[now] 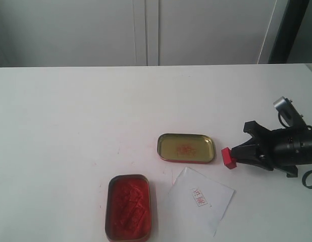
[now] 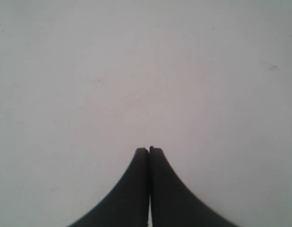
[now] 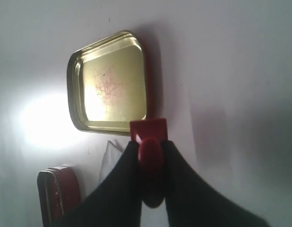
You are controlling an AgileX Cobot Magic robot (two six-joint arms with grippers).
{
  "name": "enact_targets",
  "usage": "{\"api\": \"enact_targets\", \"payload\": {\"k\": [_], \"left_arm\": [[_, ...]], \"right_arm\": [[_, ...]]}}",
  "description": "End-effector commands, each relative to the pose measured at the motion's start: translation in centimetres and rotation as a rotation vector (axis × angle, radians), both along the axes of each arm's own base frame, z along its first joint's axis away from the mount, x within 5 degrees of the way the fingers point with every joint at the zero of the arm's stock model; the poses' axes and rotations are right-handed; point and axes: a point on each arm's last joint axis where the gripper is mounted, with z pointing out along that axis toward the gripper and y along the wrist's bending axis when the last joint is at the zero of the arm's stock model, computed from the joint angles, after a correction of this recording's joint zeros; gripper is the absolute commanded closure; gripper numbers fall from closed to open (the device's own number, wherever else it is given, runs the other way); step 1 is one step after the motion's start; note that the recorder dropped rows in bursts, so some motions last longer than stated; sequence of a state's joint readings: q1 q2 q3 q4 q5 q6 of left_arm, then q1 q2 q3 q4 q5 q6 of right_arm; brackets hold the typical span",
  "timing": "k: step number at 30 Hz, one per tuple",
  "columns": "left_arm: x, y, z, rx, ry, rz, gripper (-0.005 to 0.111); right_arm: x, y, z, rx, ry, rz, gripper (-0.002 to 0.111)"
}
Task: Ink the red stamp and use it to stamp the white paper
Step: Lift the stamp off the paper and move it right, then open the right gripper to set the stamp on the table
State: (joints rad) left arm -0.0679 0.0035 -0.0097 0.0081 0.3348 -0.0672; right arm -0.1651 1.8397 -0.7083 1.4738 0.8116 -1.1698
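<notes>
red stamp (image 3: 150, 142) between right fingers (image 3: 118, 189), perhaps airborne

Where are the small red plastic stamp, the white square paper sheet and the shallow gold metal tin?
small red plastic stamp (image 1: 228, 158), exterior view, block base.
white square paper sheet (image 1: 217, 197), exterior view, bare area.
shallow gold metal tin (image 1: 202, 148), exterior view, inner floor.

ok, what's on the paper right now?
One red imprint near the middle of the paper; nothing else on it. The stamp is held clear of it. Underneath is covered.
</notes>
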Motion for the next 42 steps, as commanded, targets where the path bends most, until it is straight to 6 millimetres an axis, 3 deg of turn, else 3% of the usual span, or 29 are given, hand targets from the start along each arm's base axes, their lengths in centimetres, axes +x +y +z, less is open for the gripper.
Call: {"api": "enact_targets", "payload": {"k": [1,7,19,29,42], "left_arm": [[-0.1,0.0,-0.4,-0.001,0.023,0.001,0.107],[-0.1,0.0,-0.4,-0.001,0.023,0.001,0.107],[-0.1,0.0,-0.4,-0.001,0.023,0.001,0.107],[-0.1,0.0,-0.4,-0.001,0.023,0.001,0.107],[-0.1,0.0,-0.4,-0.001,0.023,0.001,0.107]], "right_arm": [[0.1,-0.1,-0.3,0.019,0.009,-0.008,0.108],[0.1,-0.2,-0.7,0.013,0.037,-0.038,0.106],[0.2,-0.8,-1.2,-0.043,0.095,-0.107,0.068],[0.2,-1.6,-1.6,-0.125,0.138,-0.187,0.065],[0.4,-2.5,2.1,-0.218,-0.001,-0.268,0.065]]}}
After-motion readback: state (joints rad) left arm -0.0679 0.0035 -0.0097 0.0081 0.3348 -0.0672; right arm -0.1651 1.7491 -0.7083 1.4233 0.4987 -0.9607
